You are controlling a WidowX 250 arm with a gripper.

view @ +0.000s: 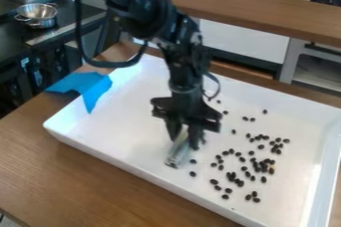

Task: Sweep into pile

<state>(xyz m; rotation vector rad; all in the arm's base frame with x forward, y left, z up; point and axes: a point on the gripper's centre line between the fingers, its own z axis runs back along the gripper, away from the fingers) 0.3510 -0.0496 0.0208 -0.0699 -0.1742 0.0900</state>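
The black gripper (185,130) hangs over the middle of the white tray (126,134), its fingers shut on a pale, partly see-through sweeping tool (178,154). The tool slants down and its lower end is at or just above the tray floor. To its right, many small dark beans (257,167) lie scattered over the tray's right half, denser in a few clusters. A couple of beans (192,173) lie close beside the tool's lower end, and a few others are farther back, behind and right of the gripper.
A blue cloth (85,86) drapes over the tray's left back rim. The tray stands on a brown wooden table (86,181). A metal bowl (37,15) sits on a dark surface at the upper left, and a wooden shelf (253,9) runs behind.
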